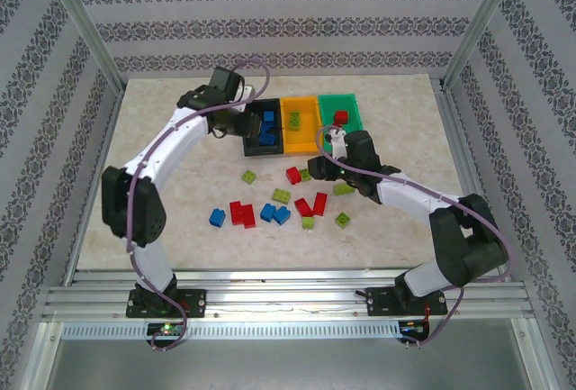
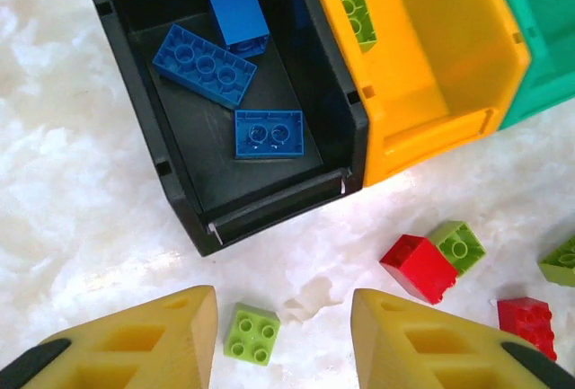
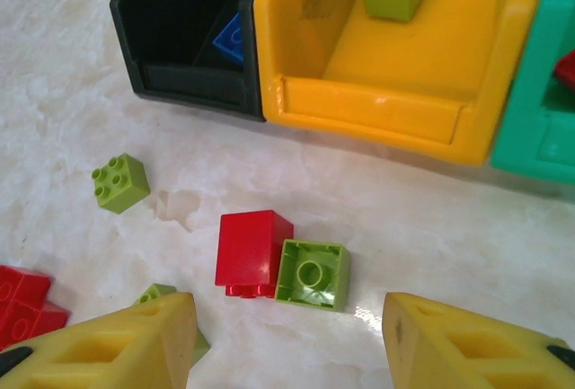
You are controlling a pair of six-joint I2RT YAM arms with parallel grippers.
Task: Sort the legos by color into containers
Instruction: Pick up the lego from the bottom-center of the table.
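Loose legos (image 1: 270, 210) sit mid-table on the near side of the bins, colours mixed. Right gripper (image 3: 286, 317): jaws apart, empty, over a red brick (image 3: 252, 250) touching a lime brick (image 3: 312, 274). Left gripper (image 2: 280, 306): jaws apart, empty, by a lone lime brick (image 2: 252, 333). Further back, black bin (image 2: 278, 207) holds blue, orange-yellow bin (image 2: 422, 133) lime, green bin (image 2: 539, 92) red. Bricks look light, rigid and slick, so pinch the flat side walls.

The left arm (image 1: 180, 142) and right arm (image 1: 409, 194) — white links, bulky black joints — trail lilac cables (image 1: 266, 70); left tool (image 2: 284, 335) and right tool (image 3: 287, 335) carry yellow wedge-shaped fingers (image 2: 135, 344).
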